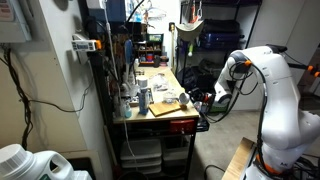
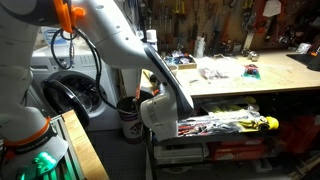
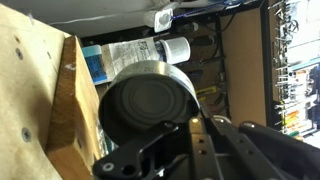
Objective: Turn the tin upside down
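Note:
In the wrist view the tin (image 3: 150, 103) fills the middle. It is round and silvery-grey, lies on its side, and turns its dark face to the camera. My gripper (image 3: 185, 125) is shut on the tin's rim, its black fingers reaching in from below. In both exterior views the gripper (image 1: 204, 98) (image 2: 168, 115) hangs just off the edge of the cluttered workbench (image 1: 182, 122). The tin itself can be made out in the first of them.
A taller upright can (image 1: 145, 98) and a wooden board (image 1: 162, 108) are on the bench. A wooden edge (image 3: 40, 100), a white bottle (image 3: 172, 47) and a blue-labelled container (image 3: 95, 62) lie close behind the tin. Open tool drawers (image 2: 230, 125) sit under the benchtop.

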Robot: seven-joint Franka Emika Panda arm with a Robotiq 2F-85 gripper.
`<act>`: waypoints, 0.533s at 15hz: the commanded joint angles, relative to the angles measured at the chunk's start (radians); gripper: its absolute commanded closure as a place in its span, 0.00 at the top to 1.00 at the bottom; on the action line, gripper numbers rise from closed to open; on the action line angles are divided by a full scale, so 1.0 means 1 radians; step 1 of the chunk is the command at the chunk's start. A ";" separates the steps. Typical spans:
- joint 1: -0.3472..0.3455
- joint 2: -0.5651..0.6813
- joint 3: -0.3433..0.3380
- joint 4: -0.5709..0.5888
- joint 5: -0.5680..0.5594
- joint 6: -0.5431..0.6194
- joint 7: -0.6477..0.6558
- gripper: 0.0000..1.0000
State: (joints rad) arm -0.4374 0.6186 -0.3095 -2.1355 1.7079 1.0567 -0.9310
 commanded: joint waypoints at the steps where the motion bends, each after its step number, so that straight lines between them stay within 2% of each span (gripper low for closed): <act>1: -0.011 0.063 0.001 0.024 0.039 -0.056 0.003 0.01; 8: -0.003 0.110 -0.003 0.035 0.112 -0.067 -0.007 0.01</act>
State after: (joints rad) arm -0.4377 0.6953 -0.3086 -2.1174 1.7866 1.0116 -0.9378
